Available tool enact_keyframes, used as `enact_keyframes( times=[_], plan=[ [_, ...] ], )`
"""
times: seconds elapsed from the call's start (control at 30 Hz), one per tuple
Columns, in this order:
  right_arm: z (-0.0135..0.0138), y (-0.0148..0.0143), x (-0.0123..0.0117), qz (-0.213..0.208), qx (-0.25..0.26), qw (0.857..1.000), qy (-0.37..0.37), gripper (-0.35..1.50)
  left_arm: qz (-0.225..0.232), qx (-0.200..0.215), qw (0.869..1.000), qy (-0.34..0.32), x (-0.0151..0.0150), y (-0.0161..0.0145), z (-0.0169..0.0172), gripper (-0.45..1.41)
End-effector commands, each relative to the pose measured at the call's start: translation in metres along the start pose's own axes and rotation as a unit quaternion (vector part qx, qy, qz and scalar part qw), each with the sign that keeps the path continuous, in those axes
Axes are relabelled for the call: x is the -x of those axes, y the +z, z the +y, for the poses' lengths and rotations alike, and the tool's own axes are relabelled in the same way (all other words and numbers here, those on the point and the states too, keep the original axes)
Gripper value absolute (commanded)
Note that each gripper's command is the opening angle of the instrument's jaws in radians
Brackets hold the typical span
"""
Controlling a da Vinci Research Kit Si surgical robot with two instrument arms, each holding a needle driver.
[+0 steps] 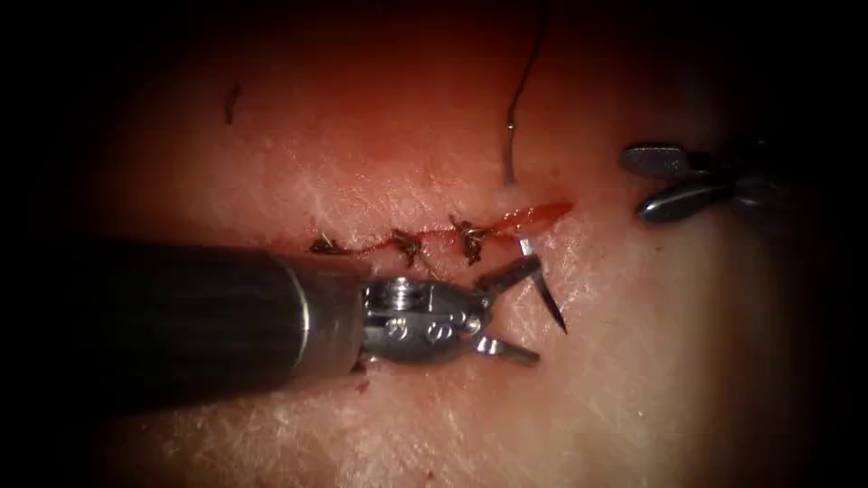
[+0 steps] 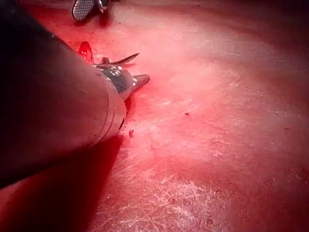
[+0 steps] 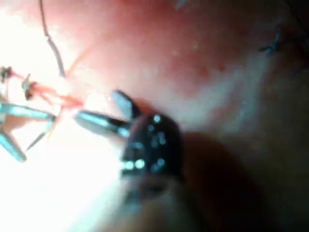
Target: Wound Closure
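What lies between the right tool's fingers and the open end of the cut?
Bare tissue, by the endoscope view: the right tool sits open right of the cut, holding nothing. The needle is by the left tool.

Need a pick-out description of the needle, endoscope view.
Start at the red cut across the pale pork tissue. At its right end, the curved steel needle emerges below the cut, beside the left end effector. Unlike the dark knots, it is smooth, shiny and pointed.

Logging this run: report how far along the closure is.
Done: three dark knotted stitches hold the left stretch of the red cut in the pale pork tissue.

In hand: the curved steel needle passes through the cut's right end, tip out below, dark thread trailing upward. The left tool is open around it; the right tool is open, holding nothing.

Left: the right end gapes.
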Motion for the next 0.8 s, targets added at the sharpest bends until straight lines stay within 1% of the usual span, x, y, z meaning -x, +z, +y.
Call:
enact_keyframes(
  times=[0.03, 0.13, 0.2, 0.3, 0.6, 0.63, 0.67, 0.73, 0.8],
  plan=[
    [0.0004, 0.0012, 0.0008, 0.003, -0.002, 1.000, -0.001, 1.33, -0.001, -0.002, 1.000, 0.008, 0.0003, 0.0014, 0.0004, 0.78],
    [0.0004, 0.0015, 0.0013, 0.004, -0.003, 1.000, -0.003, 1.33, -0.001, -0.004, 1.000, 0.014, 0.0003, 0.0017, 0.0003, 0.76],
    [0.0005, 0.0018, 0.0021, 0.003, -0.002, 1.000, -0.007, 1.33, -0.003, -0.010, 1.000, 0.022, 0.0002, 0.0021, 0.0000, 0.71],
    [0.0005, 0.0021, 0.0028, 0.004, -0.002, 1.000, -0.013, 1.33, -0.012, -0.021, 0.999, 0.038, 0.0004, 0.0028, -0.0010, 0.67],
    [0.0006, 0.0022, 0.0031, 0.013, -0.004, 1.000, -0.013, 1.33, -0.035, -0.046, 0.997, 0.055, 0.0019, 0.0033, -0.0032, 0.64],
    [0.0006, 0.0022, 0.0031, 0.016, -0.004, 1.000, -0.013, 1.33, -0.031, -0.051, 0.997, 0.054, 0.0020, 0.0033, -0.0034, 0.57],
    [0.0006, 0.0022, 0.0031, 0.016, -0.004, 1.000, -0.013, 1.33, -0.031, -0.051, 0.997, 0.054, 0.0020, 0.0033, -0.0034, 0.57],
    [0.0006, 0.0022, 0.0031, 0.017, -0.003, 1.000, -0.013, 1.33, -0.030, -0.051, 0.997, 0.055, 0.0020, 0.0032, -0.0033, 0.42],
    [0.0006, 0.0022, 0.0031, 0.017, -0.002, 1.000, -0.013, 1.33, -0.031, -0.053, 0.997, 0.054, 0.0020, 0.0030, -0.0031, 0.12]
  ],
)
